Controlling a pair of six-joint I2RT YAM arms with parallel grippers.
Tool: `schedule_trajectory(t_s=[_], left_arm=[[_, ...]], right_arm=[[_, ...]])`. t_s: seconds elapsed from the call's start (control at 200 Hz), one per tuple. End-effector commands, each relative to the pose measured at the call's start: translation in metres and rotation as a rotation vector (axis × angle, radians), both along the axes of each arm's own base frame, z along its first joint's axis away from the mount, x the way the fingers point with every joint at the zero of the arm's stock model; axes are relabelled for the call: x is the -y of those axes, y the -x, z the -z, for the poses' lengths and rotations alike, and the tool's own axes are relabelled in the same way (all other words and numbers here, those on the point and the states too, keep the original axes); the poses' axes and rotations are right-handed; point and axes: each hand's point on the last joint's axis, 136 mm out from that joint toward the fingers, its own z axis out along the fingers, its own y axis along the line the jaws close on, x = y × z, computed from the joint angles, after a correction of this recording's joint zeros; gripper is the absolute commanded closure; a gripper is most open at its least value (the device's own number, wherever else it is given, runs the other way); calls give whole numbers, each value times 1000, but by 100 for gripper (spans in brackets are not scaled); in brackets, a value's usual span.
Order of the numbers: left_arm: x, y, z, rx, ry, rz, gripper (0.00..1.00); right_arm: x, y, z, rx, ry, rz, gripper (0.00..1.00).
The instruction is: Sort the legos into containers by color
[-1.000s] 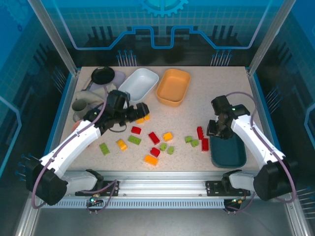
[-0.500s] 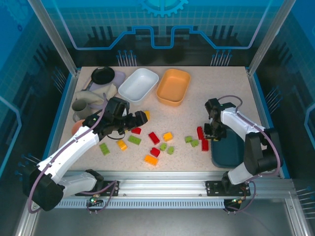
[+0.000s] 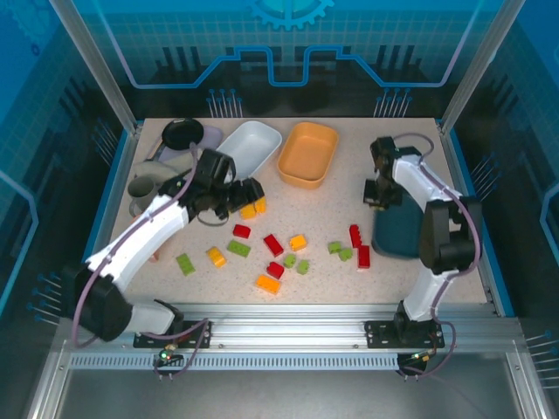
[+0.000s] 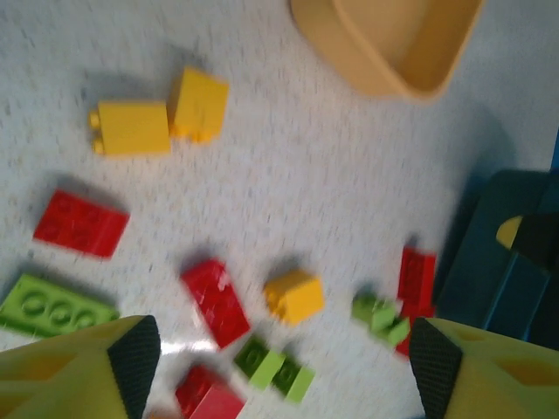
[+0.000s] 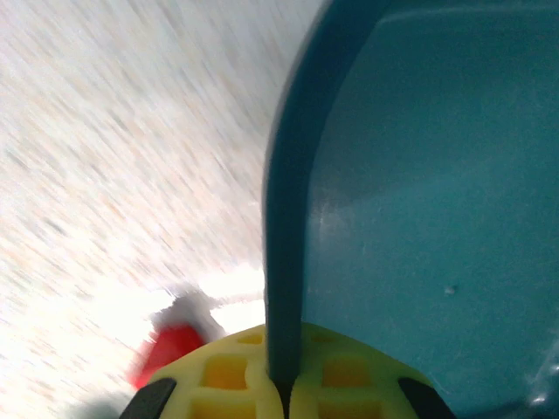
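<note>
While left jaws gape, right jaws clamp the teal dish (image 3: 395,237), lying near-to-far.

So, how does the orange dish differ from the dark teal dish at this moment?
The orange dish sits at the far middle of the table, beside the white dish; the teal dish is at the right side. Nothing touches the orange dish, while the right end effector is shut on the teal dish's rim. Both are shallow, rounded-rectangular and look empty.
</note>
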Motion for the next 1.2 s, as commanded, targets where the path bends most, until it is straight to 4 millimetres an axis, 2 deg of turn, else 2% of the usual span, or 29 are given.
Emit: schedule_trajectory(t_s=[0.0, 0.125, 0.155, 0.2, 0.21, 0.245, 0.265, 0.375, 0.46, 0.525, 0.66, 0.8, 0.89, 1.08, 1.195], left_arm=[[-15, -34, 1, -43, -8, -33, 29], [-32, -80, 11, -63, -26, -73, 39], [-36, -90, 14, -68, -23, -84, 41], [-41, -105, 21, -76, -20, -96, 43], [-42, -108, 20, -72, -17, -98, 44], [-45, -118, 26, -84, -16, -105, 46], [-46, -123, 27, -84, -12, -108, 47], [-49, -148, 44, -120, 4, -102, 58], [-50, -162, 55, -144, -4, -90, 66], [-50, -170, 64, -163, -1, -75, 71], [-45, -179, 81, -191, 2, -51, 75], [-40, -184, 101, -232, 18, -38, 80], [-36, -188, 106, -243, 41, -32, 81], [-27, -192, 114, -263, 80, -27, 81], [-24, -192, 119, -278, 95, -23, 83]], right_arm=[[-21, -46, -7, 54, -130, 46, 100], [-38, -97, -3, 72, -211, 104, 100], [-42, -111, -8, 92, -230, 112, 100], [-46, -124, 0, 81, -256, 130, 100], [-49, -130, -4, 95, -263, 129, 100], [-54, -140, -6, 99, -285, 139, 100], [-56, -144, 4, 82, -293, 146, 100], [-72, -162, 12, 80, -339, 151, 98], [-82, -169, 12, 95, -365, 145, 75], [-88, -171, 9, 110, -383, 134, 64], [-93, -169, 2, 127, -398, 124, 57], [-93, -165, -8, 140, -406, 139, 54], [-100, -166, -12, 152, -422, 129, 49], [-114, -164, -1, 110, -410, 100, 43], [-119, -162, -2, 116, -396, 88, 41]])
